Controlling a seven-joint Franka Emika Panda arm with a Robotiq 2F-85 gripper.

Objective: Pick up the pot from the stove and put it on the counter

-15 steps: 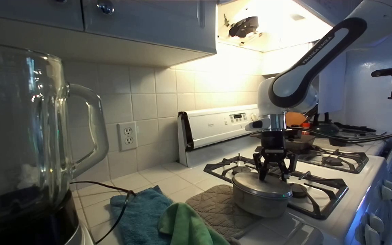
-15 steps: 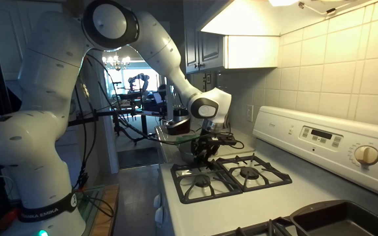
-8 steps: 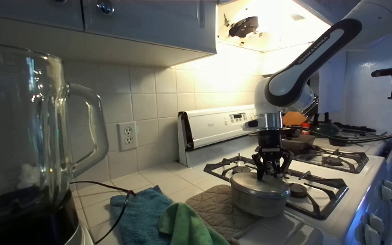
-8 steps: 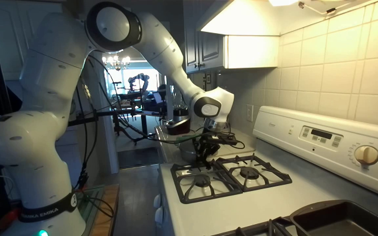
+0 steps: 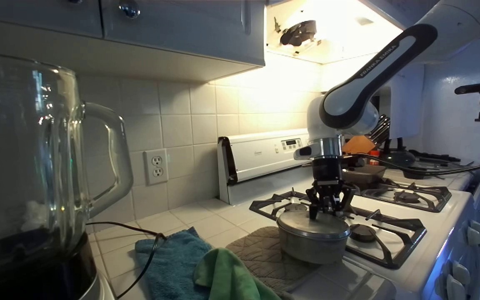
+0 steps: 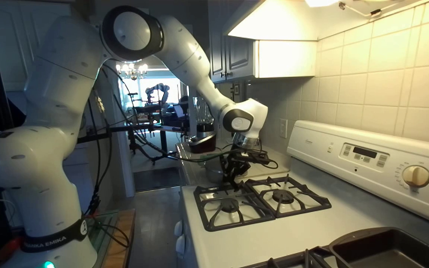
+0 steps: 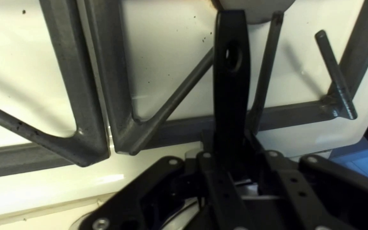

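The pot (image 5: 313,243), silver-grey with a shallow domed lid, is slightly tilted beside the stove (image 5: 427,225), over the near edge of the grey mat. I cannot tell whether its base touches anything. My gripper (image 5: 328,213) is behind it at its handle side. In the wrist view, the black handle (image 7: 232,86) with a hole near its end lies between the fingers of my gripper (image 7: 227,140), which is shut on it. The tiled counter (image 5: 198,218) runs along the wall. In an exterior view the arm partly hides the pot (image 6: 212,172).
The quilted mat (image 5: 261,260), a blue towel (image 5: 173,258) and a green cloth (image 5: 231,277) lie on the counter. A glass blender (image 5: 23,166) stands nearest that camera. Burner grates (image 6: 233,208) rise from the stove. A dark baking pan (image 6: 385,249) rests farther along it.
My gripper's jaws have come together on the handle. Gripper and pot have moved together, away from the burner grates and slightly toward the counter and mat.
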